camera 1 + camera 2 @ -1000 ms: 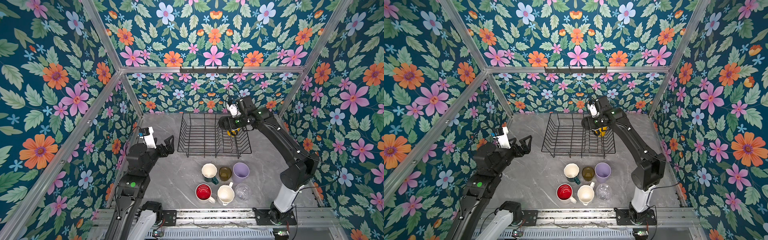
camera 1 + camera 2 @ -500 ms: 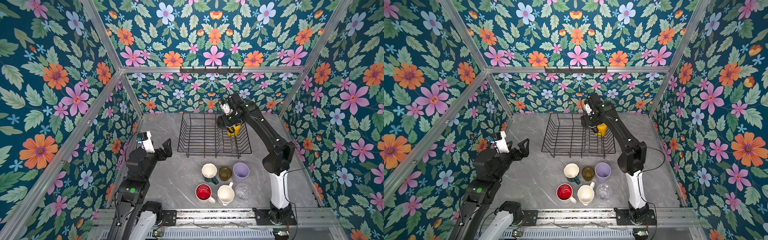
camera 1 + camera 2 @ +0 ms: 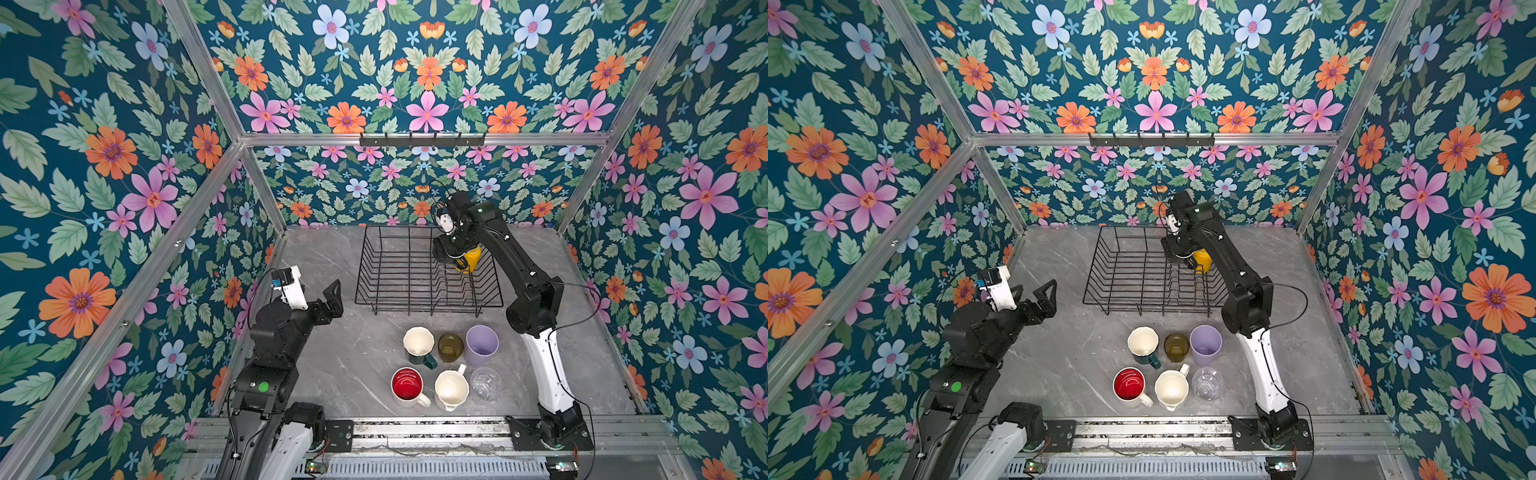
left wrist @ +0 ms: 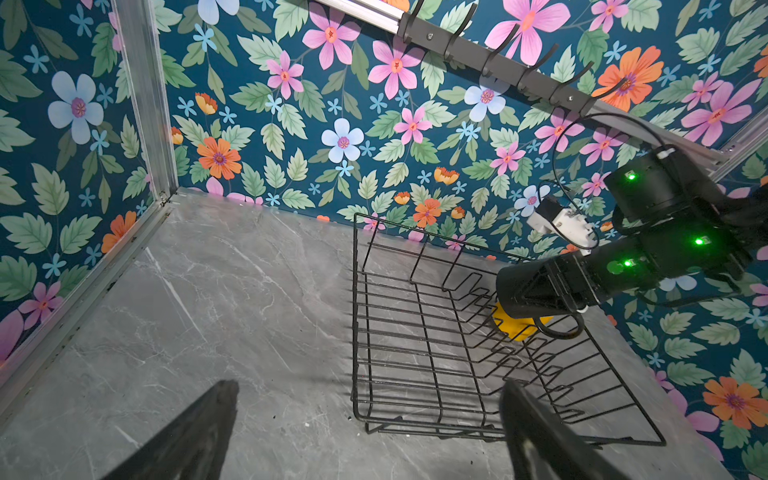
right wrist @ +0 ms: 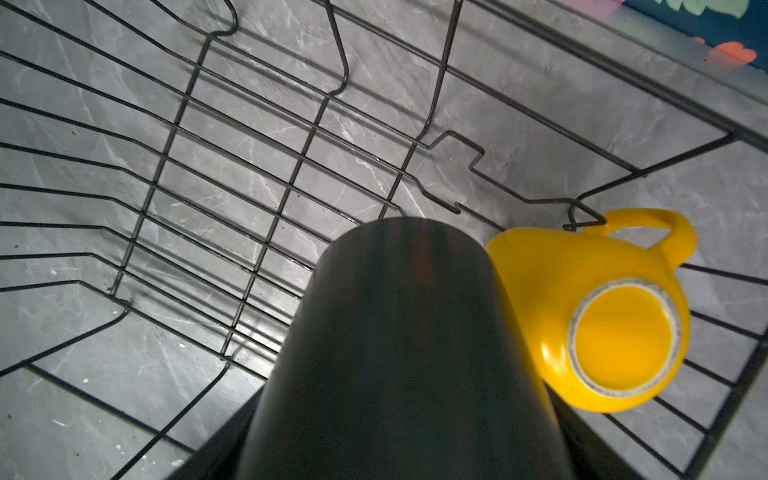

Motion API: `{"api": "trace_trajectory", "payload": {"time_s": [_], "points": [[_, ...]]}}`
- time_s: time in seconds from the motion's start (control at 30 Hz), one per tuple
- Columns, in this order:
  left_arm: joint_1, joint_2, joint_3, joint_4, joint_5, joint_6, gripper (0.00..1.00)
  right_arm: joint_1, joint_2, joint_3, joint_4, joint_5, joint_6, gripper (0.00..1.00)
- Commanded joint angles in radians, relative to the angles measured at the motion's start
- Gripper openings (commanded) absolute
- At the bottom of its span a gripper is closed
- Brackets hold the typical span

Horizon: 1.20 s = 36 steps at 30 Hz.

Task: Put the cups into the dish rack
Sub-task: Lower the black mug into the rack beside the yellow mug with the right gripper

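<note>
The black wire dish rack (image 3: 399,274) (image 3: 1133,274) (image 4: 415,332) stands at the back of the table. A yellow mug (image 3: 473,258) (image 3: 1203,258) (image 5: 602,324) sits upside down in its far right corner. My right gripper (image 3: 446,249) (image 5: 407,457) is shut on a black mug (image 5: 407,353) (image 4: 536,286), held just above the rack floor beside the yellow mug. My left gripper (image 3: 320,299) (image 4: 370,390) hangs open and empty left of the rack.
Several cups stand in front of the rack: a white mug with a dark green outside (image 3: 419,341), olive glass (image 3: 451,347), lilac tumbler (image 3: 482,345), red-inside mug (image 3: 407,384), white mug (image 3: 451,388), clear glass (image 3: 484,384). A hook bar (image 3: 422,139) hangs on the back wall.
My right arm's elbow has swung back and to the left, and its gripper has come down lower over the rack with the black mug. The left arm has barely moved.
</note>
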Motion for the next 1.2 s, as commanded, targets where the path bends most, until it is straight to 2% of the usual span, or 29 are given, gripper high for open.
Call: {"api": "trace_trajectory", "payload": {"time_s": [0.0,0.83,1.17], "points": [[0.0,0.0,0.004,0.0,-0.008,0.016,1.0,-0.001,0.007,0.01,0.008,0.003,-0.017,0.0],[0.0,0.002,-0.008,0.007,0.021,-0.019,1.0,-0.004,0.139,0.063,0.013,-0.016,-0.025,0.0],[0.0,0.007,-0.01,0.006,0.029,-0.031,1.0,-0.004,0.161,0.054,0.022,-0.016,-0.025,0.29]]}}
